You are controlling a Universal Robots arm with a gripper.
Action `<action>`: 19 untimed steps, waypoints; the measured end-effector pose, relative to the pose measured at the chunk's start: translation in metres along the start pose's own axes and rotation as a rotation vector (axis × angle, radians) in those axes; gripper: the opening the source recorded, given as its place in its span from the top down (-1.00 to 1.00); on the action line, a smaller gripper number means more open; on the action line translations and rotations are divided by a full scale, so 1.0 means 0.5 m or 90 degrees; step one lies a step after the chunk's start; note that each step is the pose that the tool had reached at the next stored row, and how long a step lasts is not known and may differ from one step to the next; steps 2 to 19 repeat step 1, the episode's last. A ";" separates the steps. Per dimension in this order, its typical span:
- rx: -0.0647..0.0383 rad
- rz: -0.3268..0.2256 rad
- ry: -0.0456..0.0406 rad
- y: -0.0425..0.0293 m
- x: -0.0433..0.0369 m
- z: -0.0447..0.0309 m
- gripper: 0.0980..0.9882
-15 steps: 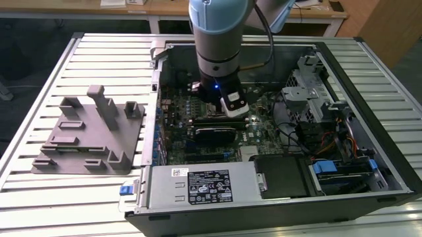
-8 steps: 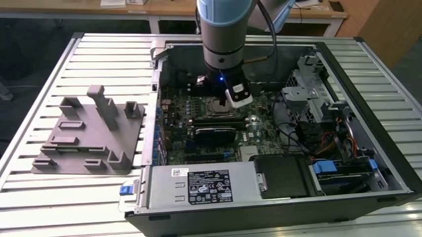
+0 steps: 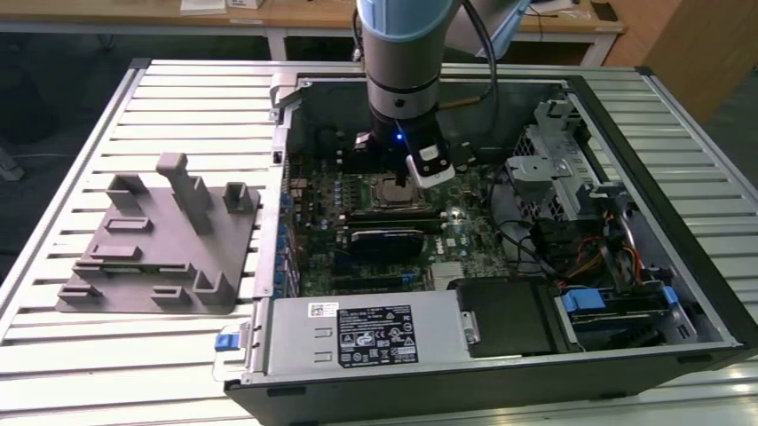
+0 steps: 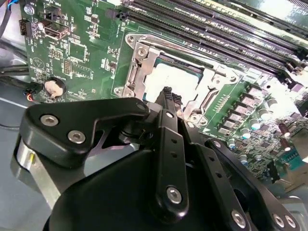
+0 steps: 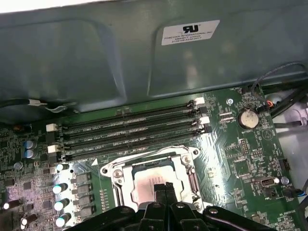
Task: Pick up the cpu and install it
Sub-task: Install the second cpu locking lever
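The cpu [image 5: 143,180] lies flat inside the motherboard socket [image 5: 118,174], its silvery-grey top framed by the metal bracket. In the second wrist view the cpu [image 4: 166,78] shows as a pale square just beyond my black fingers [image 4: 168,103]. My gripper [image 5: 165,188] hangs directly over the chip with both fingers pressed together and nothing between them. Whether the tips touch the chip I cannot tell. In the exterior view the gripper [image 3: 403,184] is down inside the open computer case, above the socket [image 3: 382,194].
Several memory slots [image 5: 130,129] run beside the socket, with a row of capacitors [image 5: 62,192] nearby. The case wall [image 5: 96,57] rises behind the board. A grey plastic fixture [image 3: 160,240] stands on the slatted table at the exterior view's left. Drive cages and cables [image 3: 569,195] fill the case's right.
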State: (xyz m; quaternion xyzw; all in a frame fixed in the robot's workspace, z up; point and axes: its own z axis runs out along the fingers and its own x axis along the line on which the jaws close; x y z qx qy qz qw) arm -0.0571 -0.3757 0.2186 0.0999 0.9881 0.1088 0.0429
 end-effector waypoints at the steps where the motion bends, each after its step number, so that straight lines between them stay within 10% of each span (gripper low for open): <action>1: 0.000 0.000 0.0000 0.000 0.000 0.000 0.98; 19: 0.000 0.000 0.0000 0.000 0.000 0.000 0.98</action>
